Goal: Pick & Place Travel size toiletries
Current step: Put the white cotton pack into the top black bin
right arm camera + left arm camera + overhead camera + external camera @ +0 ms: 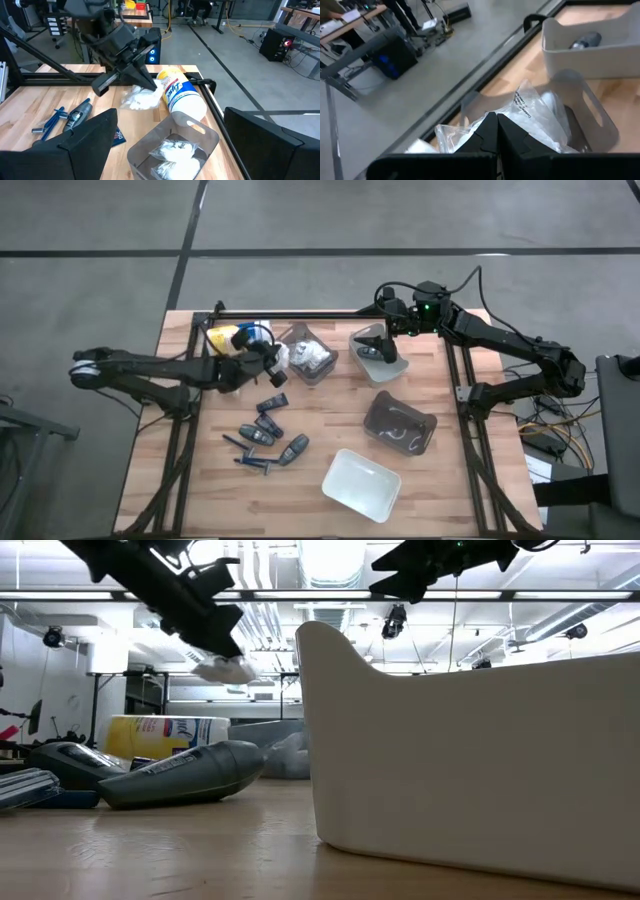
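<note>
My left gripper is shut on a small white packet in clear wrap, just left of a smoky bin that holds more white packets. Dark grey-blue oblong pieces and thin blue sticks lie loose on the table nearer the front. My right gripper stands open above a pale grey bin with one dark piece in it, touching nothing. My left gripper pinches the packet's crinkled top edge between its two shut fingertips. The fingers slant down from the table's left. The packet hangs below them, clear of the table, beside the smoky bin's left rim.
A large white canister with a yellow label lies at the far left, behind the left gripper. A second smoky bin and a white bin stand toward the front right. Black frame rails border the table.
</note>
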Motion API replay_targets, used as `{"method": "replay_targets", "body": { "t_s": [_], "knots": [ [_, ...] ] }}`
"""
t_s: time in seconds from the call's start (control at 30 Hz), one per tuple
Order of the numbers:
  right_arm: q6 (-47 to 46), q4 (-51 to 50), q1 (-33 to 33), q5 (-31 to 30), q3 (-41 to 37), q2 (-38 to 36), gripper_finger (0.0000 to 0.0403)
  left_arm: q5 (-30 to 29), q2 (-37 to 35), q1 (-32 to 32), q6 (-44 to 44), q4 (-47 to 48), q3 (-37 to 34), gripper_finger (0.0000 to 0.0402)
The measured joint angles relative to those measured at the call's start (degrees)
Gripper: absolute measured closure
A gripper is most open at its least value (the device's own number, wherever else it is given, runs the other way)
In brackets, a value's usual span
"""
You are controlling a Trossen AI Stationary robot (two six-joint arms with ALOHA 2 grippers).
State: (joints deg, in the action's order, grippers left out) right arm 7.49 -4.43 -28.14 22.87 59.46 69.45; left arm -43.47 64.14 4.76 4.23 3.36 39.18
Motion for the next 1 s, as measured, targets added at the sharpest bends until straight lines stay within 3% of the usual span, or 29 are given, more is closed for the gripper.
{"method": "replay_targets", "body": {
  "t_s": [0.33, 0.6, 1.0],
  "knots": [
    [0.00, 0.00, 0.00, 0.00, 0.00, 0.02, 0.0039, 8.58, 1.60, 7.16, -3.20, -9.31, -0.02, 0.0399],
    [0.00, 0.00, 0.00, 0.00, 0.00, 0.00, 0.0039, 16.09, 10.51, 13.78, -4.72, -20.43, 0.46, 0.0399],
    [0.00, 0.02, 0.00, 0.00, 0.00, 0.00, 0.0039, 16.55, 22.43, 17.70, -4.57, -22.97, 5.43, 0.0399]
  ]
}}
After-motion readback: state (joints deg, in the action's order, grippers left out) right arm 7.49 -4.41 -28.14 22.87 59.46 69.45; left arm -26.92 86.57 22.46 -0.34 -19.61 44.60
